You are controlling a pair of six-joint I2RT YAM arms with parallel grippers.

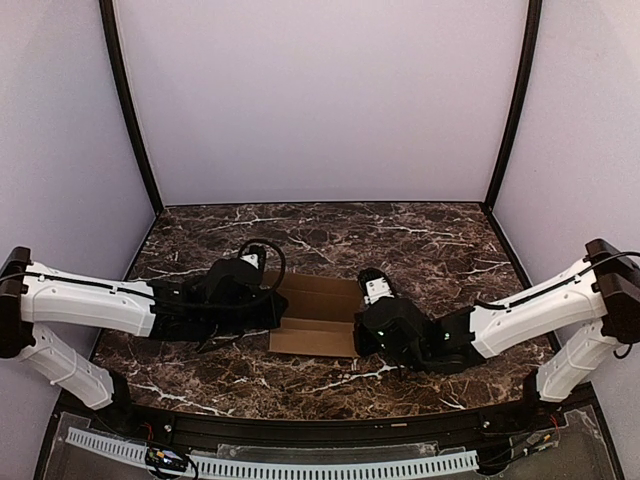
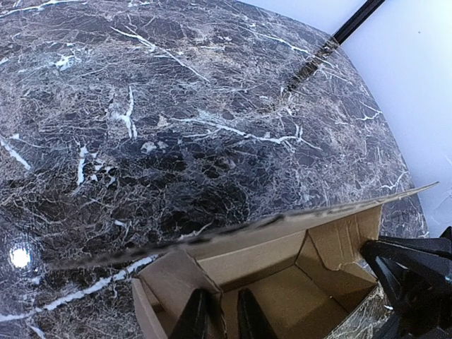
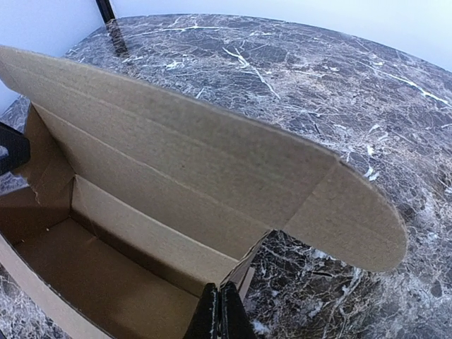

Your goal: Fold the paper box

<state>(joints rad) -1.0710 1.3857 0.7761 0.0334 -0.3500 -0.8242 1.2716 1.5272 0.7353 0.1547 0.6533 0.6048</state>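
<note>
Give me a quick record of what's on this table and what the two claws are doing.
surface: dark marble table
object: paper box, plain tan, partly folded, lying between the arms
lid: lid flap standing open, with a rounded tab at its end
left gripper: at one end of the box, fingers slightly apart
right gripper: at the other end, shut; whether it pinches cardboard is unclear
</note>
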